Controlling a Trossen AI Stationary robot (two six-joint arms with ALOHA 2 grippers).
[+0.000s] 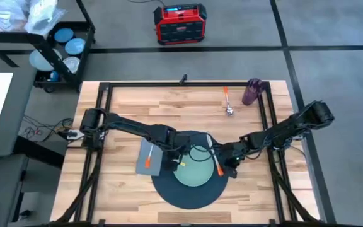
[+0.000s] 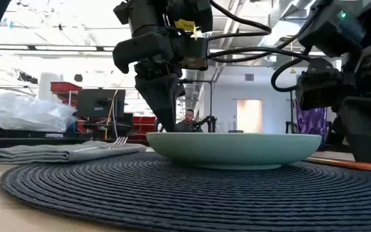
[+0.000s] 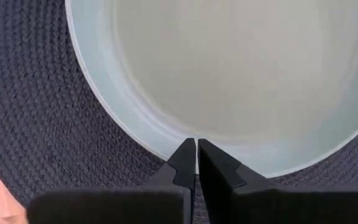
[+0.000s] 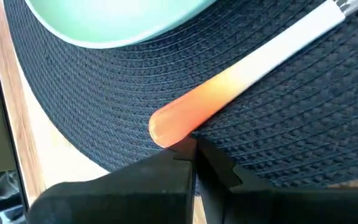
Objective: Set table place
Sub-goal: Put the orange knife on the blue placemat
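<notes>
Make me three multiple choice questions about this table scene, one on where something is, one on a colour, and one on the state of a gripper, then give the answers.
1. Where does the fork lie?
A. on the grey napkin, left of the plate
B. inside the plate
C. next to the purple cup

2. What colour is the plate?
A. blue
B. pale green
C. white

3. How is the left gripper?
A. wide open above the cup
B. holding the spoon
C. shut, its tips at the plate's rim

Answers:
1 A: the high view shows its orange handle on the napkin.
2 B: the high and low views both show it pale green on the dark mat.
3 C: the left wrist view shows the fingers pressed together at the rim.
</notes>
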